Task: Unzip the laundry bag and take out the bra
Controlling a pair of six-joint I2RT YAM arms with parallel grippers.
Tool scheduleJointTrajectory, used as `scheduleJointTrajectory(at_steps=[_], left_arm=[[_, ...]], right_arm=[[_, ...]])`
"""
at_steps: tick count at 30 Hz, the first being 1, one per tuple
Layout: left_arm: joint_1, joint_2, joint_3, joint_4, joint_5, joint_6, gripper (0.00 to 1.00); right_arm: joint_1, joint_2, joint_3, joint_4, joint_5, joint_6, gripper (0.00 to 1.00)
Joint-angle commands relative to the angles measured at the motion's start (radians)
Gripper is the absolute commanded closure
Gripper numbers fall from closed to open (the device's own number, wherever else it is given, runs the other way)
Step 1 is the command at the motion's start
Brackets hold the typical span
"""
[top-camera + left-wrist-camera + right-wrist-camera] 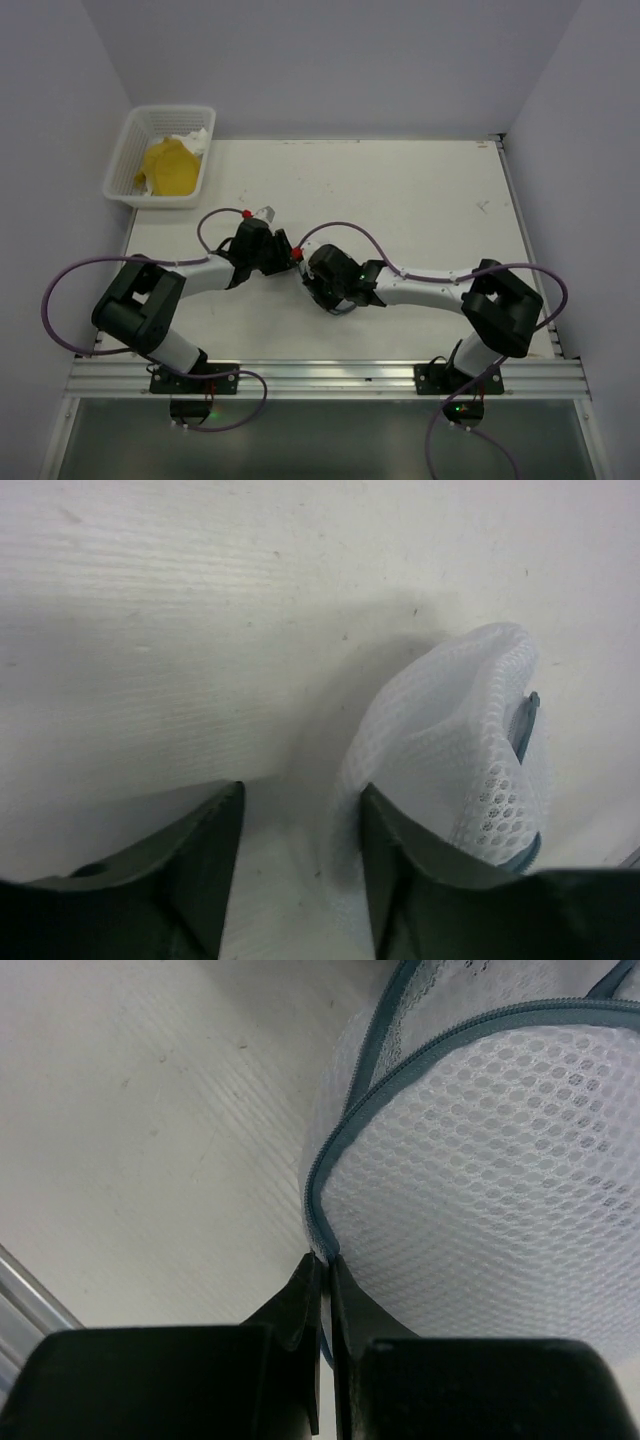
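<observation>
The laundry bag (480, 1180) is a white mesh pouch with a grey-blue zipper line (420, 1055) around its rim. My right gripper (325, 1258) is shut on that rim, with the blue edge pinched between its fingertips. In the left wrist view the bag (450, 740) lies folded on the table against the right-hand finger (400, 850). My left gripper (300, 790) is open, with only table and a thin edge of mesh in the gap. From above, the two grippers (285, 250) (312, 275) meet mid-table and hide the bag. A yellow bra (170, 168) lies in the basket.
The white slatted basket (125, 160) stands at the table's far left corner, with a white cloth (192, 138) beside the yellow piece. Purple cables loop from both arms. An aluminium rail (330, 378) runs along the near edge.
</observation>
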Motion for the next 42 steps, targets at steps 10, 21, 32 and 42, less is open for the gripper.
scheduleJointTrajectory(at_steps=[10, 21, 32, 42], left_arm=[[0.164, -0.299, -0.041, -0.296, -0.169, 0.062, 0.01], [0.27, -0.524, 0.026, -0.503, -0.319, 0.151, 0.0], [0.273, -0.689, 0.211, -0.645, -0.362, 0.211, 0.0], [0.273, -0.825, 0.466, -0.809, -0.468, 0.326, 0.0]], right_arm=[[0.001, 0.087, 0.048, 0.001, -0.059, 0.023, 0.89], [0.001, 0.012, 0.212, -0.109, -0.099, 0.044, 0.43], [-0.003, -0.085, 0.393, -0.235, 0.075, 0.079, 0.06], [-0.249, -0.416, 0.389, -0.372, 0.383, 0.176, 0.01]])
